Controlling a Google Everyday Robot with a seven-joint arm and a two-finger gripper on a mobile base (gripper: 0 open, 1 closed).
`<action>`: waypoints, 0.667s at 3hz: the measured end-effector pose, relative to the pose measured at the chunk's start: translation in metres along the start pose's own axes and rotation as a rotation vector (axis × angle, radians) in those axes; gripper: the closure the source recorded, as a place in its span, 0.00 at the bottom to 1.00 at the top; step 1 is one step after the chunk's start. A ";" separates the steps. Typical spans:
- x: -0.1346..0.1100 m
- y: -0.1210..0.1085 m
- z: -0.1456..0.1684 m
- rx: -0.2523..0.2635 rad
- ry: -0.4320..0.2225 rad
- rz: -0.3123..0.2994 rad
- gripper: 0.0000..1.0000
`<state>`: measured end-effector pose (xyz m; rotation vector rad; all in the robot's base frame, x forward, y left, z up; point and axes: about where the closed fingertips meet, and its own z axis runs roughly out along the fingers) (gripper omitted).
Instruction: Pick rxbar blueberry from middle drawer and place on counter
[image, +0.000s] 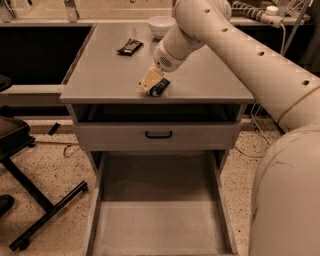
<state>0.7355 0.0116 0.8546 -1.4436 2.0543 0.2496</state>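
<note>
Nearest me the drawer (96, 220) stands pulled wide out, under a shut drawer front (115, 137). Up on the desk (100, 75), near its front edge, the gripper (151, 81) points down, jaws opening to let go of the rxbar (161, 89), which rests on the top. Further back lie another bar (130, 47) and a white bowl (161, 25).

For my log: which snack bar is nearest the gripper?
The dark bar near the counter's front edge, at the gripper; the other bar lies by the bowl.
</note>
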 end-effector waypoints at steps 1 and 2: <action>0.000 0.000 0.000 0.000 0.000 0.000 0.00; 0.000 0.000 0.000 0.000 0.000 0.000 0.00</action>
